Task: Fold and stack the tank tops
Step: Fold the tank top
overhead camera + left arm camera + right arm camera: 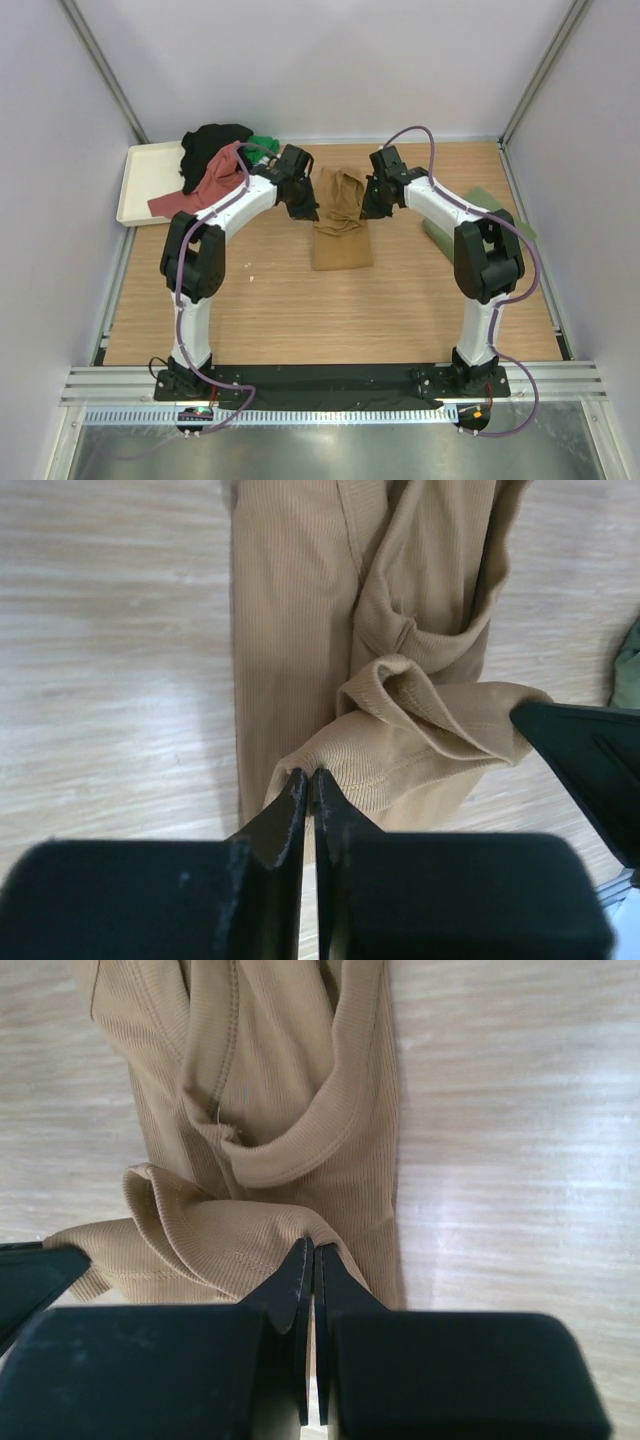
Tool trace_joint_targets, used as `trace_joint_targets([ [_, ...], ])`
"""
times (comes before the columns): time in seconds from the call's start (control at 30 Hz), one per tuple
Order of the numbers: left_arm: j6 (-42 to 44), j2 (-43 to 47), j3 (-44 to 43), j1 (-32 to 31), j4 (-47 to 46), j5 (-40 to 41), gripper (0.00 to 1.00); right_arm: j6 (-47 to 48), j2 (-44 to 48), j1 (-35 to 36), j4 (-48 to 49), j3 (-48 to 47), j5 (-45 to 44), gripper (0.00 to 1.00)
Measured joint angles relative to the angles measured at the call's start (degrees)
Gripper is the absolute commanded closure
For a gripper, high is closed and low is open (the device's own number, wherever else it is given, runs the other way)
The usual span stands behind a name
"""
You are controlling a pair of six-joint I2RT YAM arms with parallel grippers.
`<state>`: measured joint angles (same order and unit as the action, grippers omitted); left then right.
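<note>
- The mustard brown tank top (340,228) lay at the centre of the top view on the wooden counter (300,310). Its lower part was flat, and its upper part was bunched and raised between the two arms.
- The left gripper (310,780) was clamped on the stitched hem of that top. Its jaws were pressed together on a thin fold of cloth at the lower centre of its wrist view.
- The right gripper (308,1252) was likewise closed on the same hem, at the lower centre of its own wrist view.
- Between the two grips the hem sagged in loose ribbed folds above the flat cloth.
- In the upper left of the top view, a black tank top (212,143) and a red tank top (205,188) were heaped over the right side of a cream tray (143,185). A scrap of green cloth (263,143) lay just beside them.
- An olive green tank top (500,207) lay flat at the right of the top view, partly under the right arm.
</note>
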<state>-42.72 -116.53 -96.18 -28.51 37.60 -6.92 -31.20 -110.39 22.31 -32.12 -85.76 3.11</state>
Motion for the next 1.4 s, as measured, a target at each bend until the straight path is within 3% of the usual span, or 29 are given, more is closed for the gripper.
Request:
trace_joint_targets([
  [0.03,0.11,-0.92,-1.07,0.20,-0.07,-0.26,0.80,-0.07,-0.81,-0.24,0.07,-0.83,0.02,0.93],
  [0.1,0.20,-2.75,-3.28,0.76,-0.13,-0.98,0.69,-0.52,-2.69,-0.87,0.48,-2.62,0.07,0.85],
  [0.13,0.13,-3.56,-4.00,1.03,-0.50,-1.40,0.61,-0.81,-3.98,-1.33,0.72,-3.91,0.26,0.76],
  [0.17,-0.02,-4.48,-4.83,1.55,-1.16,-2.16,0.47,-1.40,-5.22,-1.90,1.33,-5.16,0.44,0.50],
  [0.2,-0.13,-5.35,-5.42,2.14,-1.88,-3.08,0.43,-2.40,-6.34,-2.54,2.47,-5.97,0.59,0.41],
  [0.27,-1.44,-6.71,-5.97,3.65,-3.56,-5.27,0.41,-3.48,-7.61,-3.96,5.18,-6.10,0.92,0.30],
  [0.5,-2.03,-5.77,-3.74,7.85,-7.26,-8.20,0.40,-4.66,-5.09,-6.49,12.09,-0.96,0.81,0.23],
  [0.73,-1.77,5.88,13.22,5.22,-10.51,-9.35,0.39,-4.07,8.20,-7.17,18.36,17.55,5.22,0.28],
  [0.93,-2.23,11.32,22.14,-1.33,-13.88,-9.35,0.42,-3.32,11.58,-7.21,22.99,28.00,12.35,0.31],
  [1.03,-2.62,11.04,23.12,-3.17,-14.78,-9.38,0.47,-2.99,10.58,-7.21,23.50,29.22,14.71,0.44],
  [1.1,-3.23,10.67,23.39,-3.52,-15.28,-9.33,0.51,-2.73,9.86,-7.21,24.13,29.59,15.96,0.61],
  [1.13,-3.39,10.38,23.61,-3.65,-15.76,-9.27,0.53,-2.75,9.70,-7.19,24.50,29.94,16.41,0.75],
  [1.23,-3.72,10.19,25.18,-4.07,-16.68,-8.90,0.57,-2.86,9.68,-7.06,24.85,31.56,16.94,0.95],
  [1.4,-4.35,10.93,31.61,-6.03,-18.43,-6.73,0.57,-3.41,13.31,-7.04,26.56,38.64,17.79,0.96],
])
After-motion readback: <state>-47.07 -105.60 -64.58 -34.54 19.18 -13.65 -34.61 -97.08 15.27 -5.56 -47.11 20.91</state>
